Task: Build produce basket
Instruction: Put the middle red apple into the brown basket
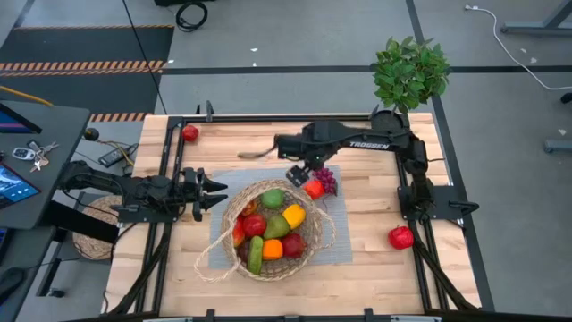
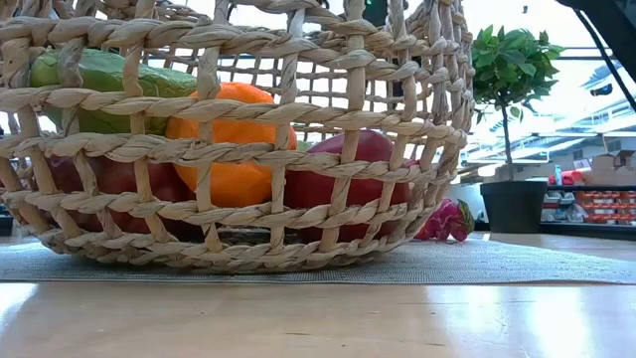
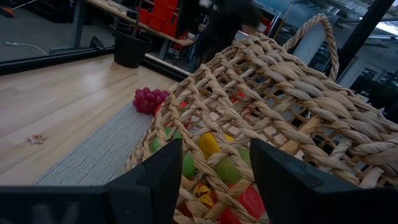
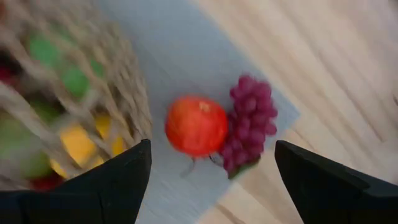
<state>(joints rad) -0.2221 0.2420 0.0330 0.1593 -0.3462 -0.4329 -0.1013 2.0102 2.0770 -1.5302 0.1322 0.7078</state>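
Your right end effector (image 1: 298,174) hangs wide open above the red-orange fruit (image 4: 196,126) and purple grapes (image 4: 249,121), toward the tabletop's far edge. Left end effector (image 1: 214,192), also open, faces the wicker basket (image 1: 315,234).

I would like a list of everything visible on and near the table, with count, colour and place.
basket: one, tan wicker, table centre, on mat, full of mixed produce
mat: one, grey, under basket
round fruit: one, red-orange, on mat beside basket
grapes: one bunch, purple, touching round fruit
red fruits: two, one at far left corner, one near right edge
plant: one, green, far right corner
woven disc: one, tan, off left edge
left gripper: open, left of basket
right gripper: open, above round fruit
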